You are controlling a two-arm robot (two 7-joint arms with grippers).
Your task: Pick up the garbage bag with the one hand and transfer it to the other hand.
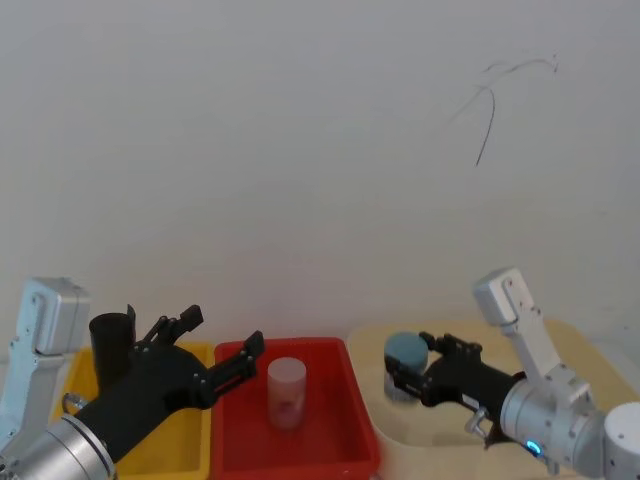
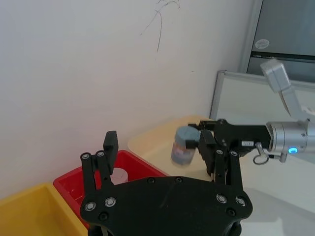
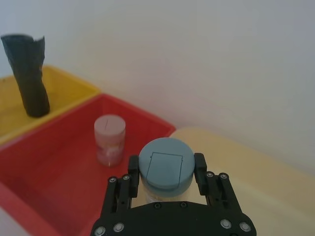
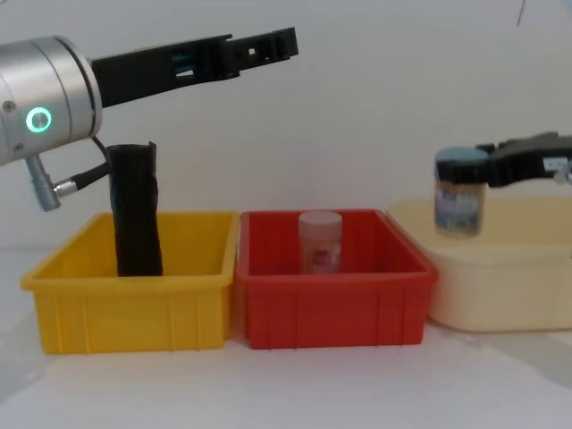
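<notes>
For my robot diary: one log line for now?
left gripper: open, above bins | right gripper: holding blue-lidded jar | garbage bag: upright in yellow bin

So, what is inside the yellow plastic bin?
A tall black roll of crinkled plastic film stands upright in the yellow plastic bin; its wall hides the roll's base.

The head camera looks slightly down from above; the chest camera looks level across the desk, close by. Both share the yellow bin (image 1: 190,440) and red bin (image 4: 335,299).
</notes>
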